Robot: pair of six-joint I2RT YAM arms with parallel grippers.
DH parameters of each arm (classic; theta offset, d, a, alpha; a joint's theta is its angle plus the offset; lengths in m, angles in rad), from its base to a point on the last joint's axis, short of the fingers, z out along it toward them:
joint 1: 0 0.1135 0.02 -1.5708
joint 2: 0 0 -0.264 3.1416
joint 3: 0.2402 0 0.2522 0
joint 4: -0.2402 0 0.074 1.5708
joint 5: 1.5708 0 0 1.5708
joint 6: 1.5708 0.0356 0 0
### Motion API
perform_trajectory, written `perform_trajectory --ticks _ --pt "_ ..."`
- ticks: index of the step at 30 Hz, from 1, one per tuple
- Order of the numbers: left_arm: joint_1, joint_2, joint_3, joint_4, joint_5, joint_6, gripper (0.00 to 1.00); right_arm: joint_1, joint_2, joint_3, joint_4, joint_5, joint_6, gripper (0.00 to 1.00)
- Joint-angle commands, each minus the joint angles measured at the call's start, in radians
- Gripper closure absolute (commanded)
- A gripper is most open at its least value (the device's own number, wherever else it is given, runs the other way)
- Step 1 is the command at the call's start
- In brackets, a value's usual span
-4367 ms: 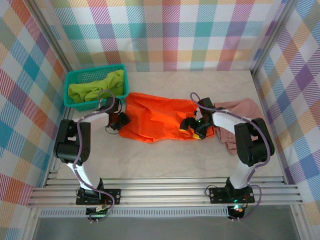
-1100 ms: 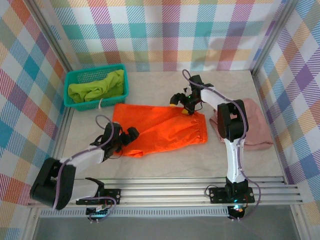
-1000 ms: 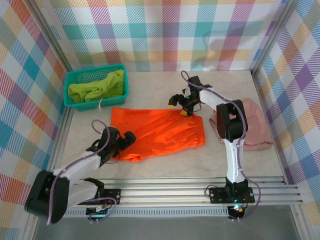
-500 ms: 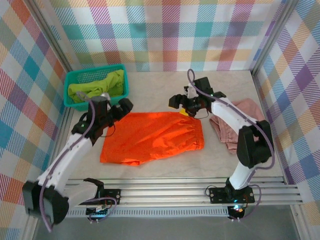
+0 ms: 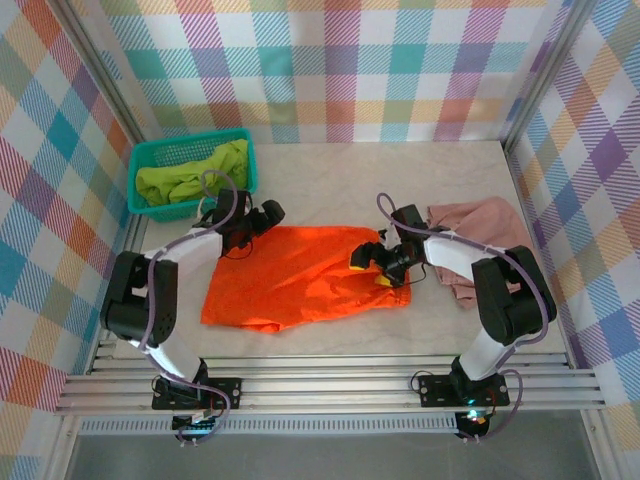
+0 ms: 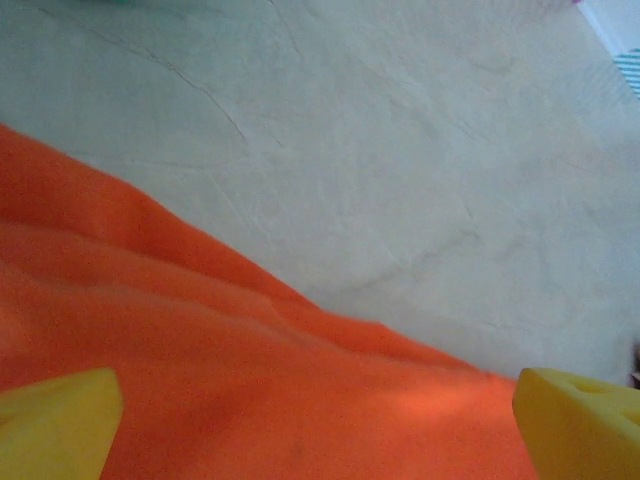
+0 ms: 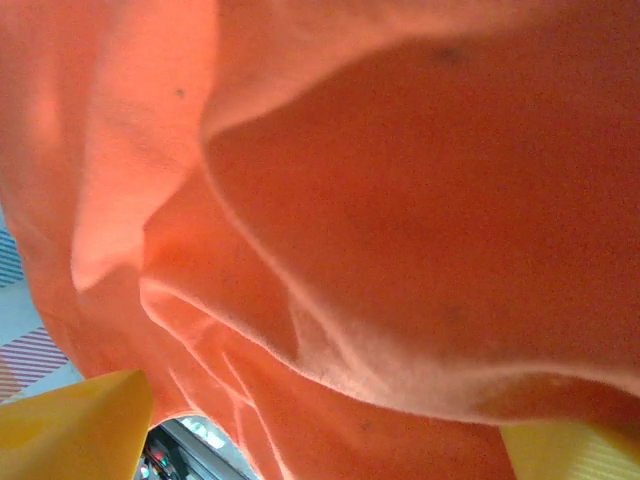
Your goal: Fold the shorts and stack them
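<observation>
Since the previous top view, the right gripper [image 5: 371, 273] has come down from the far edge of the orange shorts [image 5: 295, 280] to their right edge. The left gripper [image 5: 262, 214] has shifted slightly right, with its arm folded back. The orange shorts have kept their place.

1. Orange shorts: spread flat on the table [image 5: 330, 335], in the middle, nearest the arm bases. The near left corner is folded slightly.
2. Right gripper: positioned over the gathered right edge of the orange shorts. In the right wrist view the yellow fingertips [image 7: 75, 420] stand wide apart with rumpled orange cloth between them. The jaws are released; no pinch on the cloth is visible.
3. Left gripper: positioned at the far left corner of the orange shorts. In the left wrist view the yellow fingertips [image 6: 55, 420] are spread to full width above the cloth edge, with bare table beyond. Nothing is grasped.
4. Pink shorts [image 5: 485, 235]: crumpled on the table at the right, beside the right arm and clear of the orange shorts.
5. Green shorts [image 5: 190, 178]: bunched inside the teal mesh basket [image 5: 190, 140] at the far left.
</observation>
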Motion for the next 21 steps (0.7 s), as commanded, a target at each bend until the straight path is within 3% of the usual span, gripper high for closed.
perform_trajectory --ticks 1,10,15,18,21 --pt "0.018 0.056 -0.019 0.096 -0.058 0.054 0.0 -0.001 0.015 -0.015 0.024 0.011 -0.002 0.11" --pt "0.04 0.118 -0.046 0.101 -0.14 0.086 0.0 -0.002 0.0 -0.016 0.009 0.016 -0.078 0.11" --pt "0.037 -0.055 -0.052 0.066 -0.089 0.099 0.0 -0.003 -0.148 0.018 -0.027 0.067 -0.147 0.1" --pt "0.014 -0.202 -0.029 -0.032 -0.056 0.108 0.0 -0.019 -0.25 0.064 -0.125 0.187 -0.199 0.0" --pt "-0.034 -0.302 -0.003 -0.157 -0.016 0.098 0.0 -0.071 -0.294 0.081 -0.205 0.254 -0.24 0.0"
